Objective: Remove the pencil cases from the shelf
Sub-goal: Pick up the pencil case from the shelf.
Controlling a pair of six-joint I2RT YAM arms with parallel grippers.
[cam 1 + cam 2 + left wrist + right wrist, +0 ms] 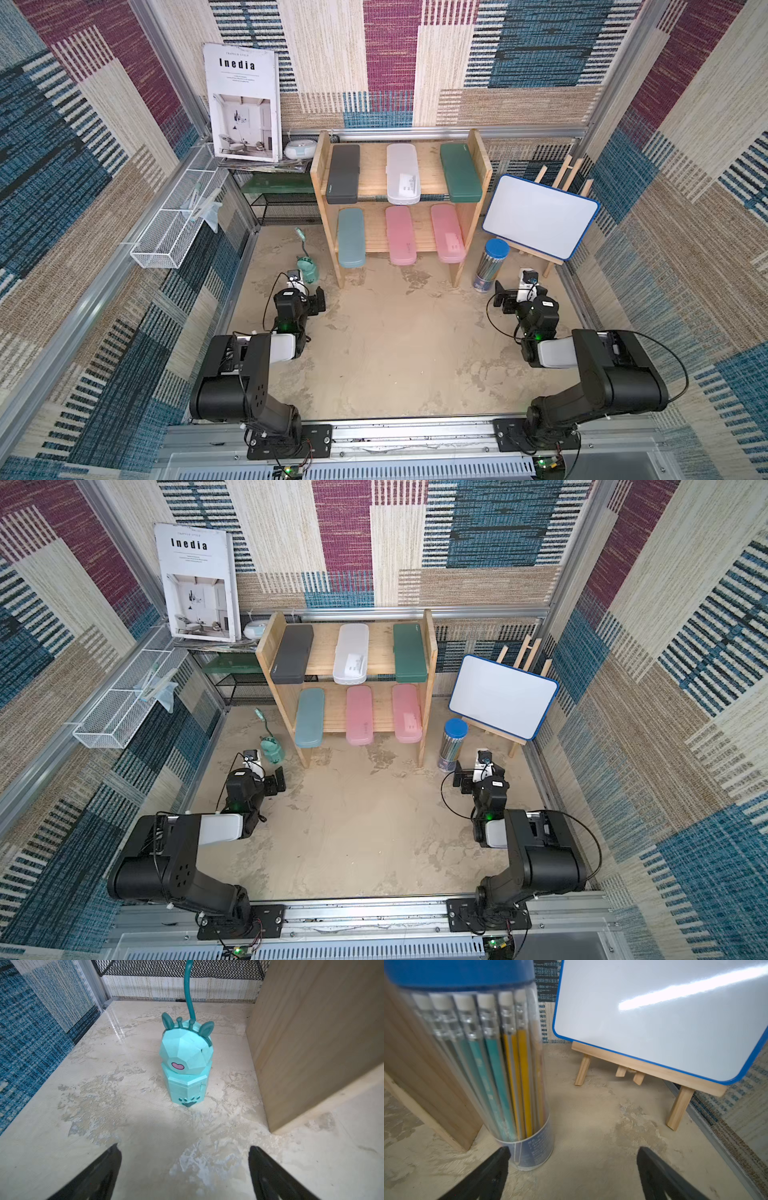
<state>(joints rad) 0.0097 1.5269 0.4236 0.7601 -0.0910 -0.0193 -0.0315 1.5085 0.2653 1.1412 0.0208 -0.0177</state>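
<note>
Both black arms sit closest, mounted on the rail at the near edge of the tabletop (395, 357) and folded low. The left arm (232, 382) carries the left end effector (184, 1148), jaws spread wide with nothing between them, low over bare surface. The right arm (611, 374) carries the right end effector (573, 1149), likewise spread wide and gripping nothing.

Behind them, by the back wall, stands the shelf (318, 178), two tiers of pale wood between plank sides. All six pencil boxes lie on it, lengthwise front to back, none touching its neighbour. On the upper tier are the dark green case (460, 172), the biggest, toward the right arm's side, the frosted white case (403, 173) in the middle and the dark grey case (343, 173) at the other end. On the lower tier, front ends jutting past the board's edge, lie the teal case (351, 237) under the grey, the centre pink case (400, 235), and the end pink case (447, 232) under the green.

A blue-rimmed whiteboard (540, 216) leans on a small wooden easel (650, 1070) beside the shelf, on the right arm's side. A magazine (245, 104) titled "Inedia" is propped in the far corner. A clear, blue-lidded pencil cylinder (492, 262) stands upright just beside the shelf's side plank, close in front of the right end effector. A small teal animal lamp (187, 1064) stands before the left end effector, near the other plank.
</note>
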